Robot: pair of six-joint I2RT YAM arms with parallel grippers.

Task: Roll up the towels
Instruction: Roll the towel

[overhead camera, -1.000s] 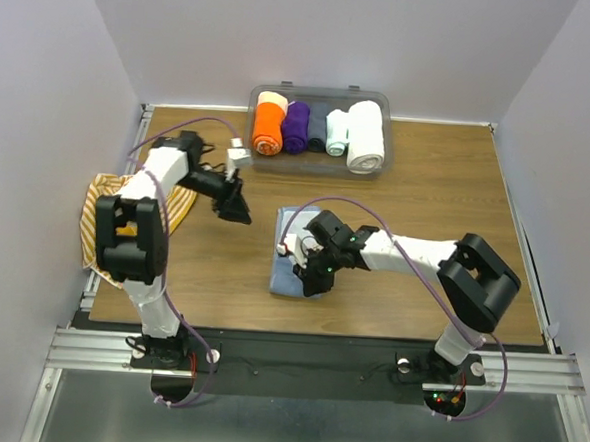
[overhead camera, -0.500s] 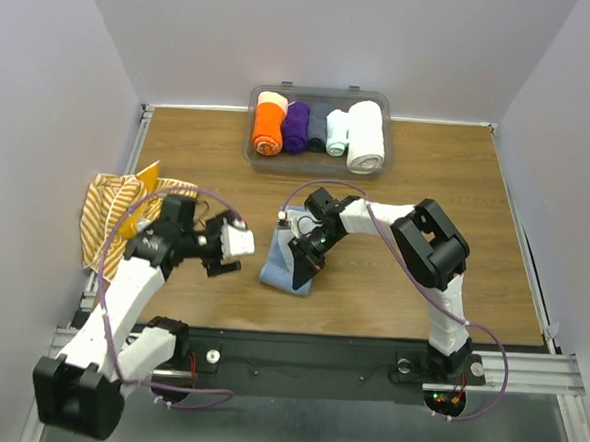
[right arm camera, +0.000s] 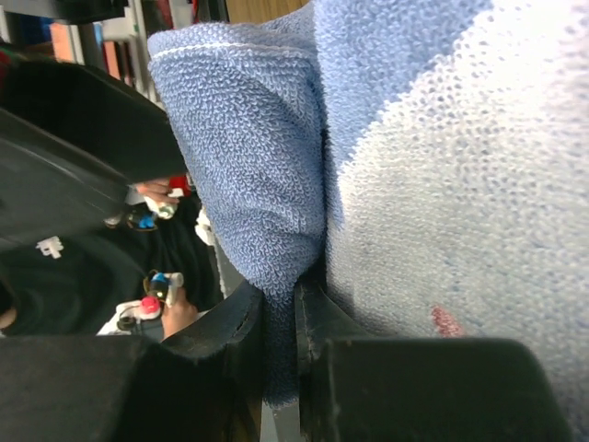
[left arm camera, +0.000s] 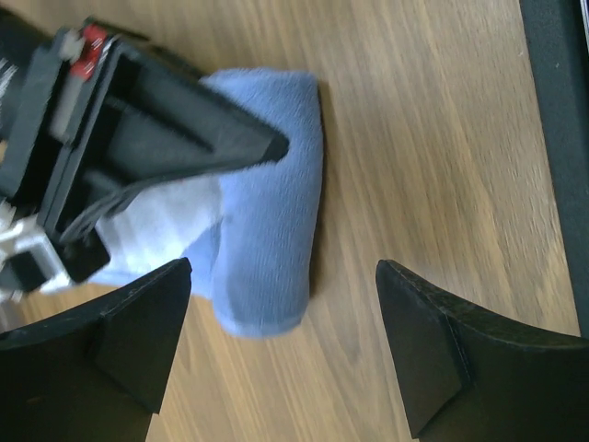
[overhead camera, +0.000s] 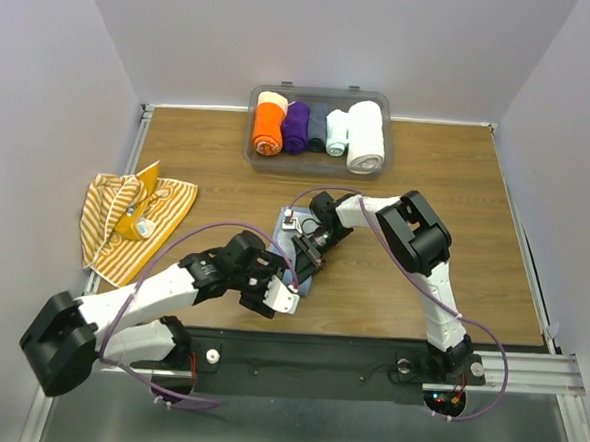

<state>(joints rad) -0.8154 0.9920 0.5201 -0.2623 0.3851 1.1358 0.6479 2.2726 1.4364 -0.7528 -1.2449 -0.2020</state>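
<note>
Looking down from above, we find the pale blue towel [left arm camera: 276, 212] lying on the table [overhead camera: 454, 241] around the middle, a little toward the near edge, partly folded over on itself. The right end effector [right arm camera: 279, 318] is clamped on a fold of this towel: in its wrist view we see a flap of blue terry cloth pinched between the two dark fingers, with more of the cloth bulging up beside them. The left end effector [left arm camera: 281, 272] hovers low just beside the towel's near end, its fingers spread wide apart with nothing between them but towel edge and bare wood. We cannot tell whether its fingers touch the cloth.

The striped towel [overhead camera: 124, 231] lies spread and rumpled near the table's left edge, close beside the left arm, yellow-orange and white stripes showing. At the far edge sits a clear bin [overhead camera: 383, 98] holding finished rolls side by side, among them an orange roll [overhead camera: 269, 127], a purple roll [overhead camera: 296, 128] and a thick white roll [overhead camera: 366, 135].
</note>
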